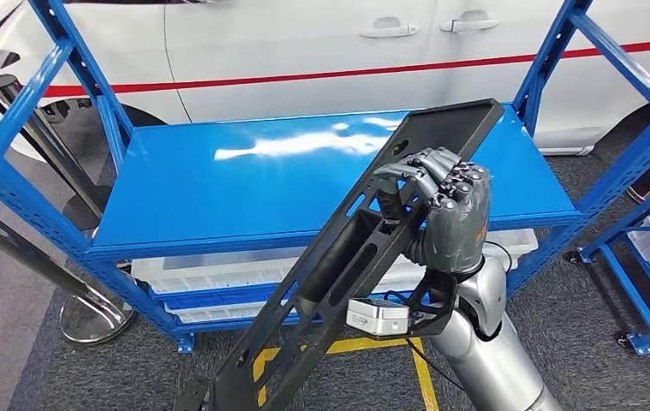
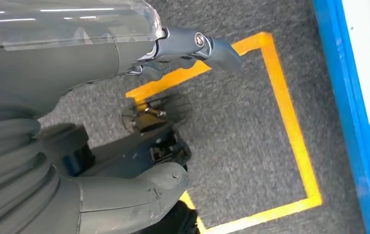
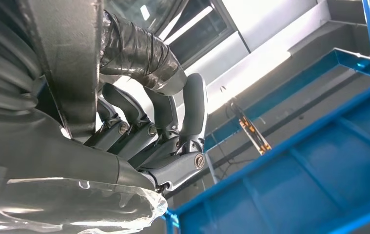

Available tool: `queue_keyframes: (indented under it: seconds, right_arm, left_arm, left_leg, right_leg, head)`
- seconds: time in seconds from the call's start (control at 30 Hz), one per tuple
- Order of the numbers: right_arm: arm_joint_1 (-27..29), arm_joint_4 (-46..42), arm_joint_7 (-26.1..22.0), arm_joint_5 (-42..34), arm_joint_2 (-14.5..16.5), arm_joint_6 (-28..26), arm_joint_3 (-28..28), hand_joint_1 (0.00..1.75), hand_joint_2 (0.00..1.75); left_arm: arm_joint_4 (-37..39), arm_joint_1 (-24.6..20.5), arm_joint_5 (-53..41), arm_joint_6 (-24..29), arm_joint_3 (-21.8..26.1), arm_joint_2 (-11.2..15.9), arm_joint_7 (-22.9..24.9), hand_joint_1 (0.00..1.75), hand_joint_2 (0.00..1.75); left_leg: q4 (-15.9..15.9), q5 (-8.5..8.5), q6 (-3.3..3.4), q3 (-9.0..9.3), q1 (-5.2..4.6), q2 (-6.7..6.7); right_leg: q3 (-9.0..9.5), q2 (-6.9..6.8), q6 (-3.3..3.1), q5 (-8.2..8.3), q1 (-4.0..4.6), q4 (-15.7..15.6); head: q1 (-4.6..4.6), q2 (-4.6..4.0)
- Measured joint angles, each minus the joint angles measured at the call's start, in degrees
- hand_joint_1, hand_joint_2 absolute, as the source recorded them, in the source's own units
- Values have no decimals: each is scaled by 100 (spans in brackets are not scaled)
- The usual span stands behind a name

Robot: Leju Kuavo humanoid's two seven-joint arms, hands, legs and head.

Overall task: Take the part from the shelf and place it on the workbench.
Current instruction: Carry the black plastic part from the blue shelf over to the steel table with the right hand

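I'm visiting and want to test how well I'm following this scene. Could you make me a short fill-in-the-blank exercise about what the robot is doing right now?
1. The right robot hand grips a long ____ part.
2. The part is held tilted above a ____ shelf.
3. Behind the shelf stands a white ____ with a red stripe.
4. The tape on the floor is ____.

Missing words: black; blue; car; yellow

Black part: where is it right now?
In the head view the black part is gripped by the right hand, tilted diagonally in front of the blue shelf, its upper end over the shelf top.
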Motion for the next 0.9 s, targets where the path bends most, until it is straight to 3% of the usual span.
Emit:
queue_keyframes:
  seconds: [0.1, 0.13, 0.17, 0.2, 0.23, 0.27, 0.33, 0.37, 0.43, 0.47, 0.5, 0.6, 0.63, 0.67, 0.7, 0.73, 0.77, 0.83, 0.9]
  right_arm:
    - [-5, 1, 0, 0, 0, 0, 5, 175, 175]
    - [-4, 1, 0, -1, 0, -1, 6, 175, 175]
    - [-4, 1, 0, -3, 0, -1, 7, 175, 175]
    - [-4, 1, 0, -7, 0, -2, 7, 175, 175]
    - [-5, 1, 0, -11, 0, -3, 7, 175, 175]
    - [-7, 1, 0, -15, 0, -3, 7, 175, 175]
    - [-14, 0, -1, -20, -1, -5, 7, 175, 175]
    - [-21, 0, -1, -21, -1, -6, 7, 175, 175]
    - [-39, 1, -2, -25, -3, -7, 7, 175, 175]
    - [-47, 1, -2, -27, -4, -7, 7, 175, 175]
    - [-53, 1, -4, -31, -6, -8, 7, 175, 175]
    - [-60, 4, -14, -39, -10, -12, 7, 175, 175]
    - [-60, 8, -16, -40, -11, -14, 7, 175, 175]
    - [-58, 14, -19, -41, -12, -15, 7, 175, 175]
    - [-57, 22, -20, -42, -13, -16, 7, 175, 175]
    - [-57, 28, -21, -42, -13, -17, 7, 175, 175]
    - [-58, 33, -23, -42, -13, -19, 7, 175, 175]
    - [-64, 36, -28, -41, -13, -25, 8, 175, 175]
    - [-69, 42, -34, -43, -14, -33, 9, 175, 175]
  left_arm:
    - [0, 5, 0, -2, -5, 0, 1, 0, 175]
    - [0, 5, 0, -3, -7, 0, 2, 0, 175]
    - [0, 6, 1, -7, -8, 0, 3, 0, 175]
    - [0, 6, 2, -11, -11, 0, 7, 0, 175]
    - [-1, 3, 4, -15, -14, 1, 10, 0, 175]
    - [-6, -4, 7, -18, -16, 1, 14, 0, 175]
    - [-29, -29, 19, -19, -19, 5, 17, 0, 175]
    - [-41, -41, 27, -19, -21, 7, 18, 0, 175]
    - [-50, -49, 46, -21, -31, 9, 21, 0, 175]
    - [-51, -50, 55, -23, -37, 7, 25, 0, 175]
    - [-52, -51, 62, -26, -43, 6, 29, 0, 175]
    - [-57, -60, 96, -33, -63, 4, 44, 0, 175]
    - [-57, -59, 113, -34, -75, 4, 51, 0, 175]
    - [-57, -57, 134, -34, -88, 4, 59, 0, 175]
    - [-57, -55, 154, -34, -99, 4, 64, 0, 175]
    - [-57, -54, 170, -34, -109, 4, 68, 0, 175]
    - [-57, -53, 182, -34, -119, 5, 70, 0, 175]
    - [-58, -50, 188, -33, -133, 11, 69, 0, 175]
    - [-59, -46, 193, -29, -139, 18, 70, 0, 175]
  left_leg:
    - [977, -825, -74, -294, 30, -1]
    - [1271, -952, -83, -324, 33, -1]
    - [1413, -950, -83, -275, 33, 0]
    - [1365, -847, -74, -127, 32, -1]
    - [1121, -710, -57, 124, 29, -1]
    - [742, -631, -31, 450, 23, -2]
    - [-26, -664, 27, 1003, -7, -3]
    - [-239, -712, 55, 1132, -27, -5]
    - [-346, -642, 122, 1122, -41, -3]
    - [-385, -571, 158, 1102, -35, 11]
    - [-416, -485, 202, 1055, -25, 26]
    - [-436, -246, 270, 819, -20, 54]
    - [-425, -175, 267, 719, -22, 58]
    - [-410, -107, 259, 614, -23, 62]
    - [-389, -41, 245, 506, -22, 65]
    - [-360, 19, 227, 397, -20, 66]
    - [-319, 72, 201, 301, -18, 65]
    - [-226, 151, 138, 151, -25, 58]
    - [-181, 226, 71, 92, -27, 55]
  right_leg:
    - [-246, -17, -62, 205, 1, -5]
    - [-338, -17, -61, 273, 7, -3]
    - [-429, -17, -57, 341, 10, 0]
    - [-521, -17, -50, 410, 12, 4]
    - [-606, -17, -40, 478, 13, 8]
    - [-674, -16, -26, 542, 13, 13]
    - [-755, -22, 26, 661, 14, 11]
    - [-762, -28, 60, 715, 9, -1]
    - [-755, -35, 134, 815, -2, -51]
    - [-777, -29, 165, 775, -11, -37]
    - [-824, -20, 191, 626, -16, 48]
    - [-1056, -3, 249, -227, -32, 893]
    - [-1102, -2, 269, -379, -36, 1229]
    - [-1092, -3, 287, -391, -43, 1458]
    - [-1000, -3, 300, -285, -54, 1522]
    - [-811, -4, 310, -135, -69, 1401]
    - [-532, -5, 316, -53, -85, 1107]
    - [11, 6, 285, -139, -75, 400]
    - [197, 22, 198, -267, -35, 74]
  head:
    - [-4, 0]
    - [-4, 0]
    - [-4, 0]
    - [-5, 0]
    - [-5, 0]
    - [-7, 0]
    - [-5, 0]
    - [-5, 0]
    - [-5, 0]
    - [-8, 0]
    - [-5, 0]
    - [2, 0]
    - [2, 0]
    - [2, 0]
    - [1, 0]
    - [1, 0]
    - [0, 0]
    - [-1, 0]
    - [-1, 0]
